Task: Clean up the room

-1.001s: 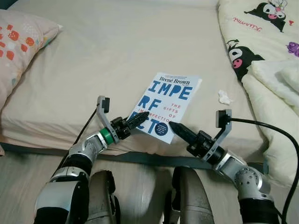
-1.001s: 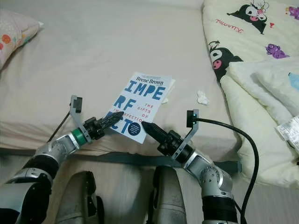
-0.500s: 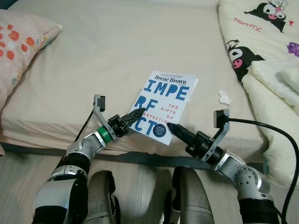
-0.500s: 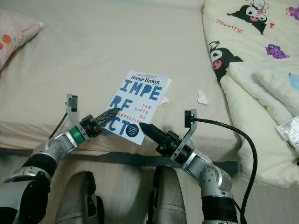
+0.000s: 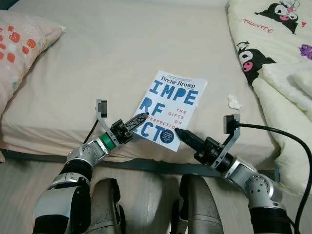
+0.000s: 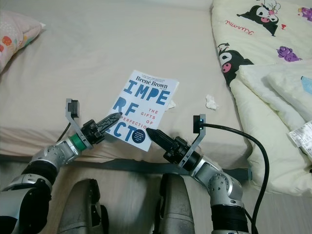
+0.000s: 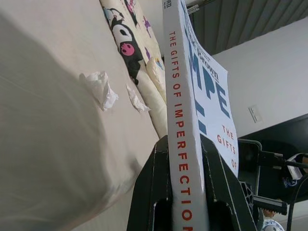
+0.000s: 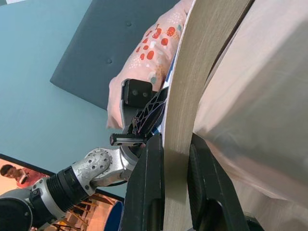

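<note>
Book (image 5: 171, 110) (white cover, blue block letters, red subtitle) sits near the front edge of the bed (image 5: 122, 44), over the beige sheet, held at its two near corners by both claws. Left claw (image 5: 140, 118) grips the near-left corner on the spine side; left wrist view shows the spine w/ red lettering wedged between the two black fingers (image 7: 149, 192), so it's clamped on the book. Right claw (image 5: 179, 132) grips the near-right corner, at the page-edge side; right wrist view shows the page block between its fingers (image 8: 149, 187), also clamped on the book. In the wrist views the book's near end looks raised off the sheet, tilted; whether the far end touches the sheet can't be told. Both silver arms reach fwd from the bed's front edge, w/ the robot's legs below. Small crumpled tissue (image 5: 234, 101) lies on the sheet just right of the book, apart from it; left wrist view shows a second scrap (image 7: 136, 98) near it. Pink patterned pillow (image 5: 19, 48) at far left of the bed. Cream cartoon-print blanket (image 5: 273, 44) piled along the right side. Black cable (image 5: 287, 141) runs from the right wrist camera mount over the bed edge.
</note>
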Tool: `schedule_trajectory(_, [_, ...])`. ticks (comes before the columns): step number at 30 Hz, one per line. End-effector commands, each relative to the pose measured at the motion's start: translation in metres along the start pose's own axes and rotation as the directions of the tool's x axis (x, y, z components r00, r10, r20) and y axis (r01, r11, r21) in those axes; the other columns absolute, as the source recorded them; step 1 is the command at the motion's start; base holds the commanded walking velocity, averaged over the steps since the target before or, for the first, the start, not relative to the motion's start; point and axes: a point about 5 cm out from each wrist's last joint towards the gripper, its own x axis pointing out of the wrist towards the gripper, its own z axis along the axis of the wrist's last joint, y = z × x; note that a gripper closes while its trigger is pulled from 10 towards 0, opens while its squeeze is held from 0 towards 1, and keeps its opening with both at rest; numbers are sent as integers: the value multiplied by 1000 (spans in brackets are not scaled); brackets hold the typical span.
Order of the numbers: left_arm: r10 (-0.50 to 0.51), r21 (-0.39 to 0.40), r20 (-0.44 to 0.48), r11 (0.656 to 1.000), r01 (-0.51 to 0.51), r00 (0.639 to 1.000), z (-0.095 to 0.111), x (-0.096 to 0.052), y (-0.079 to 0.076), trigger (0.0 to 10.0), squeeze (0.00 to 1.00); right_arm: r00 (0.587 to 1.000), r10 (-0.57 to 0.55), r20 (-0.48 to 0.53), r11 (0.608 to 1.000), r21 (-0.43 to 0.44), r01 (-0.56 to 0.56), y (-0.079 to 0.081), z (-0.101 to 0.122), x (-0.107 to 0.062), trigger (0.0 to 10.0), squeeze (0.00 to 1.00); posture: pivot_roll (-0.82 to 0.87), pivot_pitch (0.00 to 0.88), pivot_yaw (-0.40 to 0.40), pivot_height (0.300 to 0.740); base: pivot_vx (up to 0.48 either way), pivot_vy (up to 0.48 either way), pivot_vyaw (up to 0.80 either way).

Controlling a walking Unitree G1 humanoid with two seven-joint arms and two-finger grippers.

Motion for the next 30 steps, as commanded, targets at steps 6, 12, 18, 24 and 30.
schedule_trajectory(6, [-19, -48, -11, 999, 18, 1000, -7, -3, 1, 0, 0, 1000, 14, 12, 1000, -7, -14, 1, 2, -1, 0, 0, -26, 179, 5, 595, 0, 0, 0])
schedule_trajectory(12, [-42, -61, -8, 997, 42, 999, -7, -2, -1, 0, 0, 1000, 11, 9, 1000, -7, -11, 1, 1, -1, 3412, 1000, -26, 178, 4, 595, 0, 0, 0])
schedule_trajectory(18, [-64, -75, 20, 995, 65, 998, -4, -1, -3, 0, 0, 1000, 4, 5, 1000, 13, -4, -1, -1, -2, 10000, 1000, -28, 176, 6, 595, 0, 0, 0])
schedule_trajectory(24, [-73, -76, 69, 994, 78, 995, 8, -7, -4, 0, 0, 974, -223, 41, 974, -15, 224, -26, -3, -27, 10000, 1000, -31, 172, 7, 595, 0, 0, 0])
schedule_trajectory(30, [-72, -88, 116, 993, 83, 991, 13, -14, -4, 0, 0, 952, -294, 80, 955, -7, 296, -32, -4, -45, 10000, 1000, -31, 166, 8, 595, 0, 0, 0])
